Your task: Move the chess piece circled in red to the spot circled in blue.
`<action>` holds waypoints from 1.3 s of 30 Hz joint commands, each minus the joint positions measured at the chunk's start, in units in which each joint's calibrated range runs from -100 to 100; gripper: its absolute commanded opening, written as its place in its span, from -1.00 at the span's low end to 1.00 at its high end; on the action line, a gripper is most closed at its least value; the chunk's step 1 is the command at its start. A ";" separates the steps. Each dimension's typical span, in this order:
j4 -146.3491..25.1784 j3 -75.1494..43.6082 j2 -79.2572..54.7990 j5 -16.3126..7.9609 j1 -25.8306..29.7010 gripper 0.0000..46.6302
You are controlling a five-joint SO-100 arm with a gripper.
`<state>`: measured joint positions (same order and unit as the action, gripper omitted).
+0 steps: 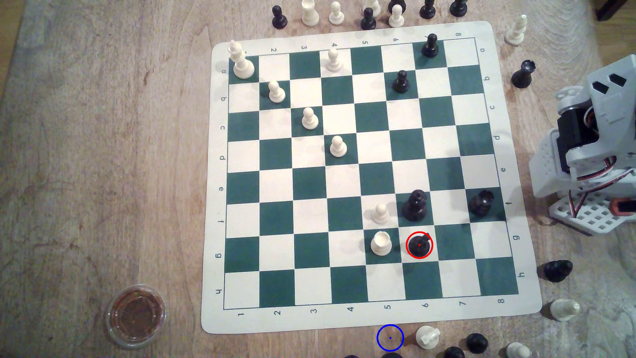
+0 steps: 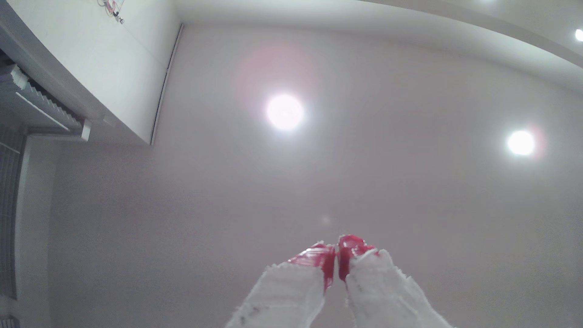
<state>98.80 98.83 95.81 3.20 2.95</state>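
The tool (image 2: 336, 257) points at the ceiling, its red-tipped fingers together and empty. The chess piece (image 1: 419, 244) stands near the board's (image 1: 378, 320) near edge, just beside the white rook (image 1: 381, 243) and a taller black piece (image 1: 415, 205); a wide descent could topple either. The spot (image 1: 390, 337) lies on the surface just beyond that edge, beside a white piece (image 1: 427, 337) that a careless drop could knock.

we saw the exterior view evenly and warmly lit, a little soft, with mild grain across the bench (image 1: 86, 137). pieces on the chessboard (image 1: 364, 179) threw short, faint shadows, and a wider dim patch lay over the board's squares towards the exterior view's right. straight board edges bowed slightly near the frame's borders. the wrist view was hazy and washed out: two ceiling lights (image 2: 285, 112) blew out to white with pinkish halos, contrast was low, and the red-tipped fingers (image 2: 325, 265) looked blurred and ragged at their edges.
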 commanded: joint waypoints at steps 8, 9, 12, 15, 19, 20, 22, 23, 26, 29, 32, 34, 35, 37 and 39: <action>-24.03 -3.45 -0.06 0.15 -0.49 -0.99; -28.37 -4.99 -0.06 0.15 -1.11 -0.99; -52.04 -12.33 -0.06 0.05 -4.79 -0.99; -76.61 -17.41 -0.06 -0.29 -7.99 -0.99; -92.66 -21.22 -0.14 -0.29 -11.12 -0.99; -96.18 -22.31 -0.14 -0.29 -12.06 -0.99; -101.67 -24.94 -0.14 -0.29 -14.02 -0.99; -103.96 -27.38 -0.14 -0.29 -14.41 -0.99; -109.70 -30.01 -0.14 -0.29 -14.41 -0.99; -119.61 -32.46 -0.22 -0.39 -13.78 -0.99; -140.33 -39.26 -0.39 -2.83 -13.70 -0.99; -147.54 -41.89 -0.56 -2.83 -13.08 -0.93; -150.16 -42.43 -0.65 -2.78 -11.98 -0.93; -157.61 -43.52 -1.67 -2.54 -7.06 -0.91; -163.34 -44.79 -3.11 -2.54 -2.99 -0.89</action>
<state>-51.24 60.51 95.06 0.66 -7.89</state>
